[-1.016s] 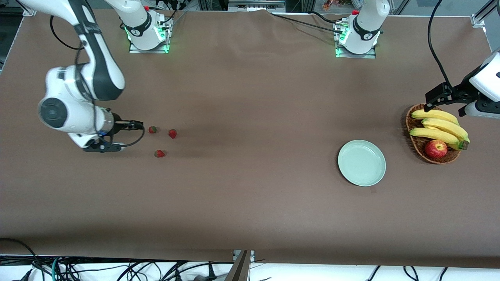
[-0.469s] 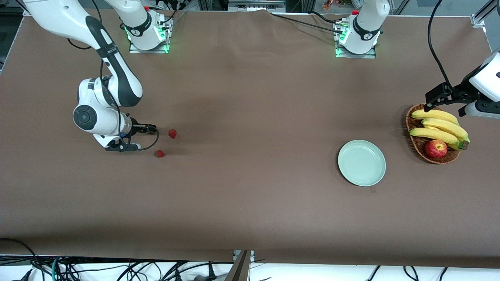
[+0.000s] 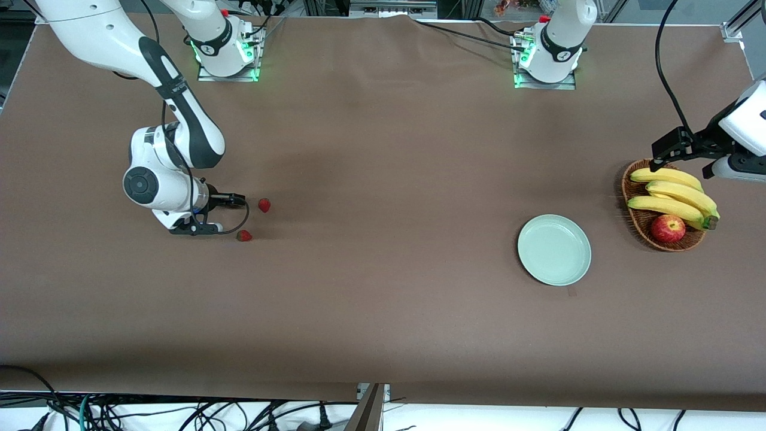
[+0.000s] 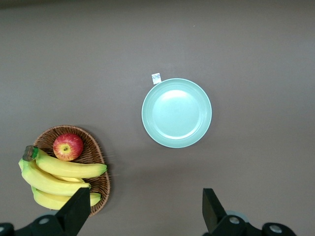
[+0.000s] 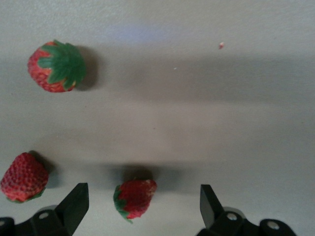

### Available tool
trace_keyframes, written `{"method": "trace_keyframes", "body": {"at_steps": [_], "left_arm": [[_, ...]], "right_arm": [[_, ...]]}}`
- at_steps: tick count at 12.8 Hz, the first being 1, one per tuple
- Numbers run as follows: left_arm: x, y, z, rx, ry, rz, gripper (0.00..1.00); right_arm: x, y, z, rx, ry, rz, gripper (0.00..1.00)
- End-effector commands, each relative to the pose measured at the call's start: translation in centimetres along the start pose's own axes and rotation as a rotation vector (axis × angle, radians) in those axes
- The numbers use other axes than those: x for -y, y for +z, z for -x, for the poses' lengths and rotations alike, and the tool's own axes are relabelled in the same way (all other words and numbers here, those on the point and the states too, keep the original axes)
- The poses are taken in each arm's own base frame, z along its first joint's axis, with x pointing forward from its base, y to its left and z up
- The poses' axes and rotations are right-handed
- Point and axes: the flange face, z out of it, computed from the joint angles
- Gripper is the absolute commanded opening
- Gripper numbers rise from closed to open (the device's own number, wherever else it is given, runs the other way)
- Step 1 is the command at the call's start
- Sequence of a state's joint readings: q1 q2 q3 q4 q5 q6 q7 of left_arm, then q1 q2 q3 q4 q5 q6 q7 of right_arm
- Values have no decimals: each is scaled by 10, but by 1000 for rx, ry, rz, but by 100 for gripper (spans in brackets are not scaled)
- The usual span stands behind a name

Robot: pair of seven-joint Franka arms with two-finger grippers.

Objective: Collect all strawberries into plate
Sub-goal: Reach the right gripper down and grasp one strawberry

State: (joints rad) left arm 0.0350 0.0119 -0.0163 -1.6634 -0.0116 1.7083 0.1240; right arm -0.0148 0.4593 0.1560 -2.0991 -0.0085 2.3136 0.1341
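Observation:
Three strawberries lie toward the right arm's end of the table. Two show in the front view, one (image 3: 264,205) and one nearer the camera (image 3: 243,235). My right gripper (image 3: 237,201) covers the third there. In the right wrist view that third strawberry (image 5: 134,197) lies between my open right gripper's (image 5: 142,209) fingers, touching neither. The other two strawberries (image 5: 56,66) (image 5: 23,177) lie off to one side. The mint-green plate (image 3: 554,249) is empty toward the left arm's end. My left gripper (image 4: 145,216) is open and empty, waiting above the table beside the basket.
A brown wicker basket (image 3: 635,222) with bananas (image 3: 673,194) and a red apple (image 3: 668,228) stands beside the plate at the left arm's end. A small white tag (image 4: 156,77) lies by the plate's rim.
My right arm has moved toward the strawberries and its open gripper now stands around the first one, hiding it in the front view. The left arm has not moved.

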Motion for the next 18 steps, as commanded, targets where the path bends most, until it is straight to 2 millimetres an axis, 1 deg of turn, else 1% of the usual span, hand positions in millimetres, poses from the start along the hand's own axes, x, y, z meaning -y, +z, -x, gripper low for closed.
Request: {"method": "trace_keyframes", "body": {"at_steps": [1,2,4,5,7,8,9,10,12,13,14,15,16,17,18], "left_arm": [[3,-4,-3,3,10,-15,100],[2,-5,-3,1,10,-14,100],[3,-5,-3,1,10,-16,100],[3,-5,-3,1,10,-16,100],[3,-4,-3,3,10,-15,100],[3,-5,-3,1,10,-16,100],[2,-5,-3,1,10,-14,100],[3,-5,-3,1,10,-16,100],[2,-5,-3,1,10,-14,100],[2,-5,-3,1,10,-14,100],[2,-5,-3,1,10,-14,100],[3,-4,-3,3,10,-14,100],[3,-5,-3,1,10,-16,100],[3,-5,-3,1,10,-16,100],[3,-4,-3,3,10,-14,100]], "right_arm": [[6,4,4,-3,-3,0,99],[6,5,5,-2,-3,0,89],[6,8,7,9,-7,1,61],[7,9,8,13,-8,2,55],[6,15,12,27,-7,4,53],[6,17,13,32,-5,4,49],[6,17,13,32,-5,4,40],[6,17,12,32,-5,4,29],[7,13,10,24,-6,3,10],[8,7,7,14,-6,2,8],[12,-5,2,-10,-20,-2,8],[20,-23,-6,-36,-38,-6,8],[38,-46,-13,-36,-58,-12,8],[61,-69,-19,-39,-79,-22,8],[87,-85,-21,-50,-80,-28,8]]}}
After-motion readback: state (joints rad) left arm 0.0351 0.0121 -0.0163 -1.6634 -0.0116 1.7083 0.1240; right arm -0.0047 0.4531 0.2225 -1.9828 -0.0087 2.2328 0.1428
